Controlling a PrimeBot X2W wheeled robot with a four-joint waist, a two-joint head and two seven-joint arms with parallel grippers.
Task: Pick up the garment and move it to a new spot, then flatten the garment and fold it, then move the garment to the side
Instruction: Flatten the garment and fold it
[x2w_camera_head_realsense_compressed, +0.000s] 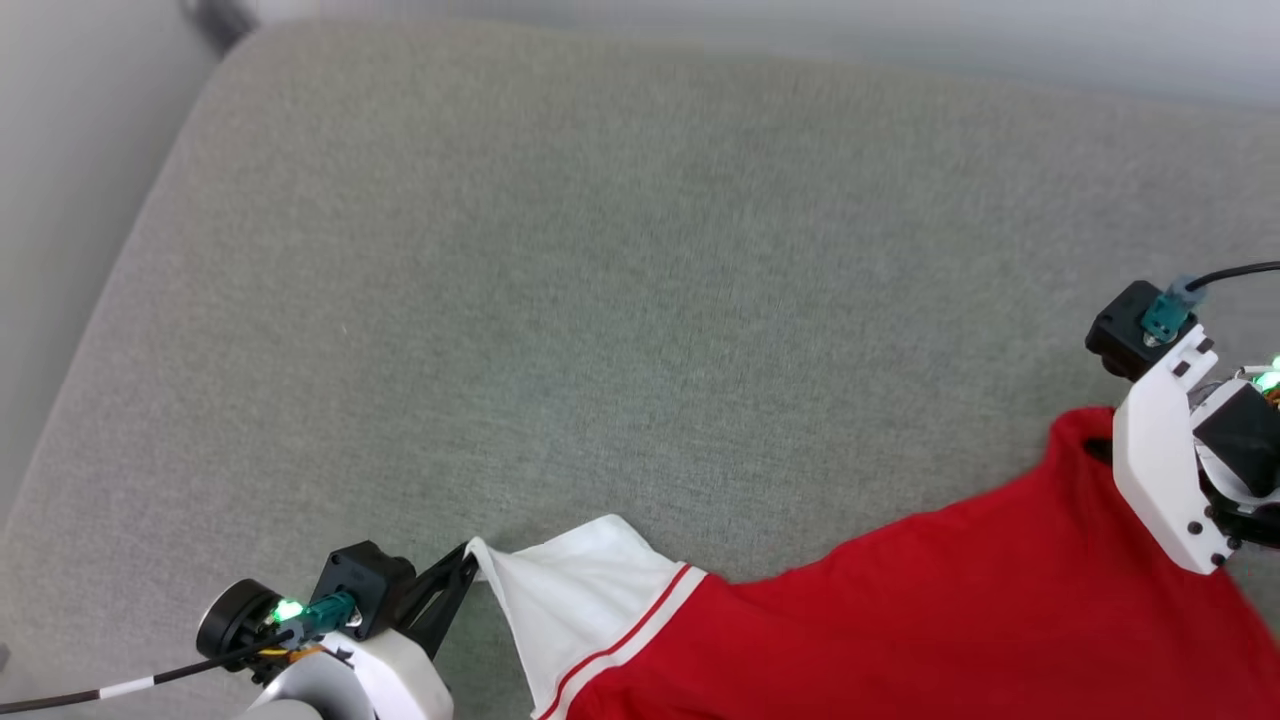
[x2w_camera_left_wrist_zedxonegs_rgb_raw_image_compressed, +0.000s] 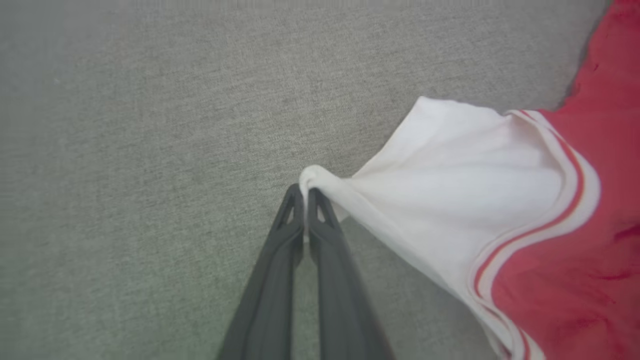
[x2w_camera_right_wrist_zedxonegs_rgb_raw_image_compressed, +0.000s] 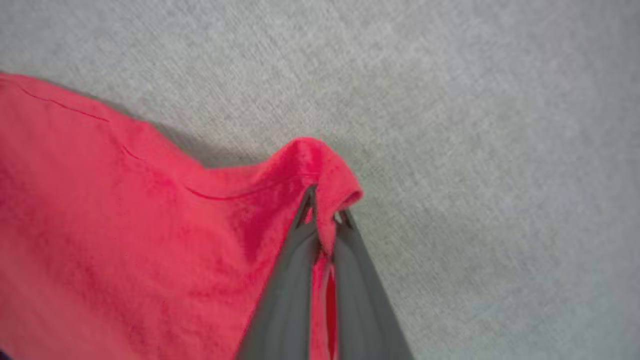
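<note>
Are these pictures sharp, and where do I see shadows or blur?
Head view: even, soft light, the grey fabric surface slightly smeared. Left wrist view: the left end effector blurs toward the bottom edge. Right wrist view: the garment throws a thin dark shadow on that surface; everything looks soft.

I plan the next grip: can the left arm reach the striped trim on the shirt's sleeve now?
Probably not yet. The left end effector is shut on the tip of the shirt's white sleeve, so it must release first. The striped trim lies close, with nothing between.
</note>
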